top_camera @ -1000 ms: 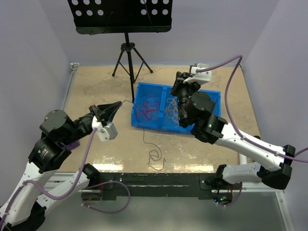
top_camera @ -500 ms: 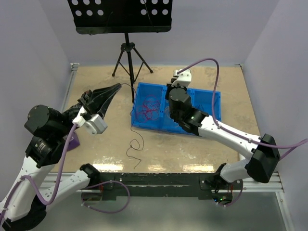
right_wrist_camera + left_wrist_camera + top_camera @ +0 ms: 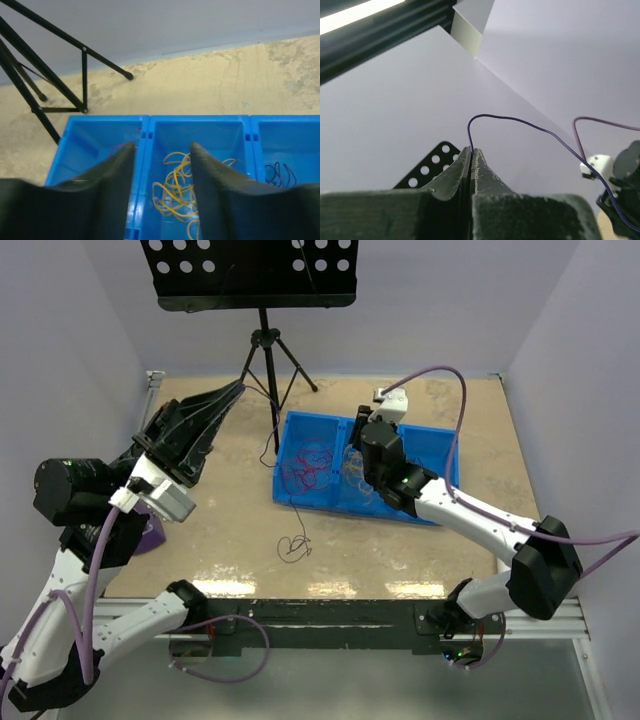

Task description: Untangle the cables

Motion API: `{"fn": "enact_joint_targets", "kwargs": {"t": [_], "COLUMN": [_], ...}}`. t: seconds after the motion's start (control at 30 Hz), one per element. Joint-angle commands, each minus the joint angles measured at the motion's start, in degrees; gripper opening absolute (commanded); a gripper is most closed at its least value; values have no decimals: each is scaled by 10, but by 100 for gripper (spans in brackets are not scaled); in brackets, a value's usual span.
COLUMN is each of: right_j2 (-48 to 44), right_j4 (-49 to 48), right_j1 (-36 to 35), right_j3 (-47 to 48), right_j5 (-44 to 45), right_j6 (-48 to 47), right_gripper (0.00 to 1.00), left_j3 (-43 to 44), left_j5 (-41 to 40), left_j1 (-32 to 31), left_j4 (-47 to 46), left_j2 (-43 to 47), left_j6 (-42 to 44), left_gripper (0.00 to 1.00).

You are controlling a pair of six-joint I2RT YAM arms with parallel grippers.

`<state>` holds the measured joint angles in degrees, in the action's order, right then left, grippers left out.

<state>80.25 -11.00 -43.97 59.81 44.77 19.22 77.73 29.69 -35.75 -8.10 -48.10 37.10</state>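
Table [image 3: 400, 550]: tan top, with the blue tray [image 3: 438, 452] toward the far side. Music stand [image 3: 250, 275]: black, its tripod feet planted on the table just beyond the tray's left end. The tray has three compartments in a row. My left gripper [image 3: 471, 152] is raised high, well to the left of the tray and out past its far edge. Its jaws are pressed together, pinching a dark wire [image 3: 520, 122] at the very tips. In the wrist view the wire arcs up out of the pinch, then runs down and away to the right. A small dark curl [image 3: 293, 547] lies on the table on the near side of the tray, apart from its wall; the line between curl and pinch is too thin to follow all the way. My right gripper [image 3: 162, 147] hangs over the tray with fingers spread and holding nothing, the gap between them lined up on the middle compartment. Red wires [image 3: 308, 465] are loosely bunched in the tray's left compartment. Yellow wires [image 3: 177, 187] loop in the middle compartment. A few dark strands [image 3: 277, 172] lie in the right compartment.
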Motion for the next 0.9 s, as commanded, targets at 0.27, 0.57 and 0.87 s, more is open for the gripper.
{"fn": "enact_joint_targets", "kwargs": {"t": [0.27,0.57,0.87], "right_j2": [-205,-398,-430], "right_j4": [60,199,261], "right_j1": [10,10,10], "right_j3": [13,-7,-39], "right_j5": [-43,64,100], "right_j6": [57,189,222], "right_gripper": [81,79,78], "left_j3": [106,273,477], "left_j5": [39,70,48], "left_j1": [-20,-74,-113], "left_j4": [-184,-195,-242], "left_j2": [-165,-347,-530], "left_j6": [-36,53,110], "left_gripper": [0,0,0]}}
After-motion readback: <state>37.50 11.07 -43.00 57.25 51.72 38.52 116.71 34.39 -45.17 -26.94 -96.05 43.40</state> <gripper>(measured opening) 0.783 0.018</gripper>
